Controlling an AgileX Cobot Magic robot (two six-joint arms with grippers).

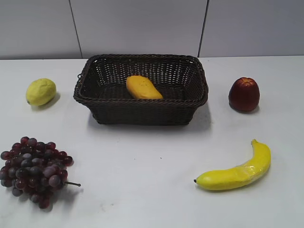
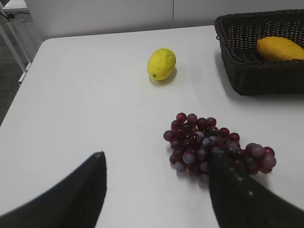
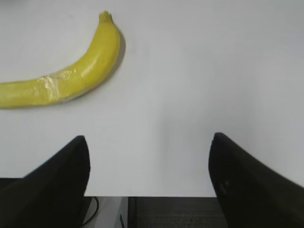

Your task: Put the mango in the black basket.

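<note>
The orange-yellow mango [image 1: 142, 87] lies inside the black basket [image 1: 104, 99] at the back middle of the table. In the left wrist view the mango [image 2: 280, 48] shows in the basket [image 2: 256, 78] at the top right. Neither gripper shows in the exterior view. My left gripper [image 2: 156, 159] is open and empty, high over the table next to the grapes. My right gripper [image 3: 148, 142] is open and empty over the table's front edge, below the banana.
A yellow-green lemon [image 1: 41, 91] lies left of the basket. Dark red grapes [image 1: 33, 171] lie at the front left. A red apple [image 1: 244, 94] stands right of the basket. A yellow banana [image 1: 236, 172] lies at the front right. The table edge [image 3: 156, 196] is near.
</note>
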